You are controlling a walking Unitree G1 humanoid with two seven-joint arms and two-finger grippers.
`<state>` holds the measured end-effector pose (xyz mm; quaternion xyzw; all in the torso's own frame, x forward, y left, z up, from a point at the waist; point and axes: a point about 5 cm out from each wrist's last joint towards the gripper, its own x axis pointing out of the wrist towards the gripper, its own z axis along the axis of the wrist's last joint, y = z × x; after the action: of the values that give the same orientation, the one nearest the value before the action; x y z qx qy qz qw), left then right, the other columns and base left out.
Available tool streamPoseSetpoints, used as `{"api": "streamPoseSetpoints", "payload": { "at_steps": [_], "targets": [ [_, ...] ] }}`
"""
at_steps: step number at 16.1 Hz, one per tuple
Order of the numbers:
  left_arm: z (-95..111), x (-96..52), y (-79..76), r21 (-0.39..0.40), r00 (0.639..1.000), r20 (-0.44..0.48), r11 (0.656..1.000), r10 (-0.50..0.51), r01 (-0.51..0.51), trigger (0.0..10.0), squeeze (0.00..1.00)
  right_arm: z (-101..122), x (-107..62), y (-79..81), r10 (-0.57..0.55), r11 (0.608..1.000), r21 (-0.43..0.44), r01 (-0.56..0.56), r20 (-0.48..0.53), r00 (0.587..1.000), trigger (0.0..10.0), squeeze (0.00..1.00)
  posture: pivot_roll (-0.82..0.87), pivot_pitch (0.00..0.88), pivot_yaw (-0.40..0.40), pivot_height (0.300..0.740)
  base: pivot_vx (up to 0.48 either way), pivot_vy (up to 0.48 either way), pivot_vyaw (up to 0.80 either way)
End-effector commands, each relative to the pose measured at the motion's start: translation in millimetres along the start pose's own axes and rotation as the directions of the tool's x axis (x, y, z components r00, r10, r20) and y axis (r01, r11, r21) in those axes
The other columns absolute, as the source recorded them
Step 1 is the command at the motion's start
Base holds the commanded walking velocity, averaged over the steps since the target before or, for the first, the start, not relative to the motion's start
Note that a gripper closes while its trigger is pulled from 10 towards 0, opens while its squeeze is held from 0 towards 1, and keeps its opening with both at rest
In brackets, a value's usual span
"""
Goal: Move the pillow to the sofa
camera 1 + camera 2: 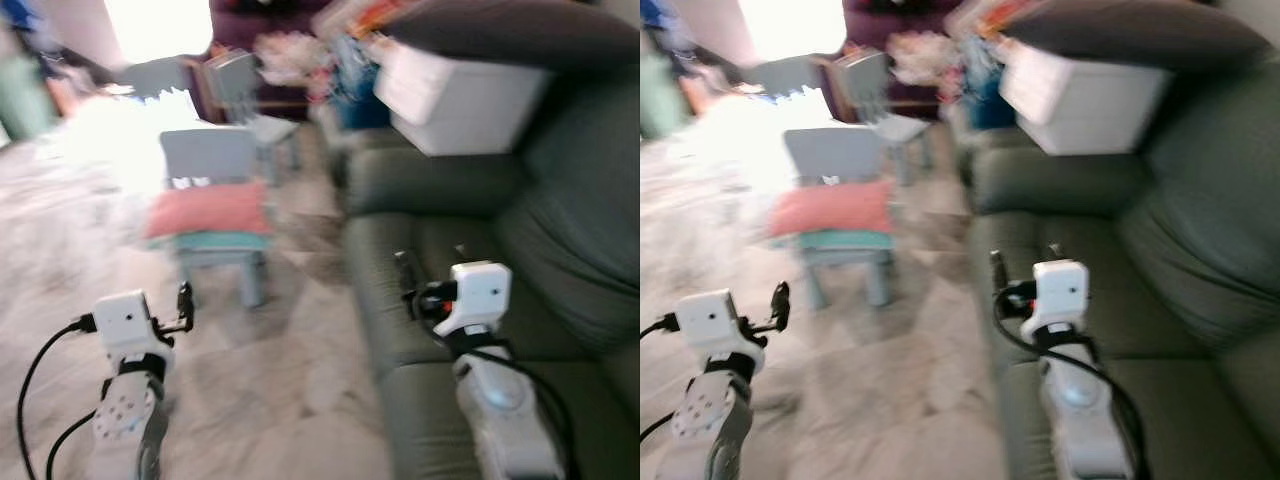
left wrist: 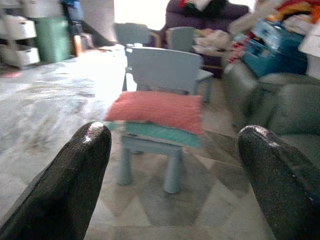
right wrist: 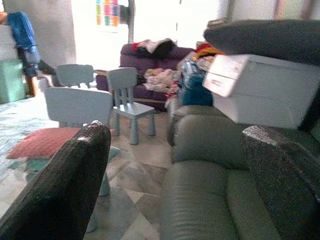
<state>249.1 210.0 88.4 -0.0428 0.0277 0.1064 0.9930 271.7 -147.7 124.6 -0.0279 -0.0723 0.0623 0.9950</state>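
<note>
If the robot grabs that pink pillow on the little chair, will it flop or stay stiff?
Probably floppy: the pillow looks soft and flat, its edges drooping over the chair seat. It likely weighs little for its size. It may slide off if nudged, since it overhangs the seat. Both end effectors, left and right, are open and apart from it.

Both silver arms reach forward from the robot's body, wrists level, in a motion-blurred head view. The left gripper [image 1: 185, 305] is held low on the robot's left side, its two black fingers [image 2: 75, 180] spread wide apart in the wrist view. The right gripper [image 1: 408, 278] extends ahead on the right, slightly higher, its fingers [image 3: 70, 185] likewise parted with nothing between them. Black cables loop from each white wrist housing back along the forearms.
</note>
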Motion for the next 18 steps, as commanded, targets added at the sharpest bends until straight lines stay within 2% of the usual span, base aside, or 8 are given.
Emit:
{"api": "streamPoseSetpoints", "payload": {
  "at_steps": [1,9,14,18],
  "targets": [
    [0.3,0.9,4.1,0.01,1.0,-0.008,1.0,0.009,-0.009,10.0,0.0,2.9,0.9,3.9,0.01,1.0,0.011,-0.011,0.014,1.0,10.0,0.0,-0.09,0.0,0.0,0.74,0.0,0.48,0.0],
    [0.0,1.5,4.0,0.012,1.0,-0.012,1.0,0.004,-0.004,10.0,0.0,3.3,1.4,4.1,0.006,1.0,0.012,-0.006,0.017,1.0,10.0,0.0,-0.1,0.0,0.002,0.74,0.0,0.48,0.0],
    [2.6,0.0,2.0,0.021,1.0,0.013,1.0,-0.021,0.021,10.0,0.0,3.5,0.9,4.4,0.006,1.0,0.014,-0.006,0.018,1.0,10.0,0.0,-0.1,0.0,0.003,0.74,0.0,0.0,0.0],
    [1.2,-1.4,5.0,-0.006,1.0,0.013,1.0,-0.012,0.012,10.0,0.0,3.2,0.9,3.7,0.01,1.0,0.011,-0.01,0.017,1.0,10.0,0.0,-0.09,0.0,-0.003,0.74,0.36,0.0,0.0]
  ]
}}
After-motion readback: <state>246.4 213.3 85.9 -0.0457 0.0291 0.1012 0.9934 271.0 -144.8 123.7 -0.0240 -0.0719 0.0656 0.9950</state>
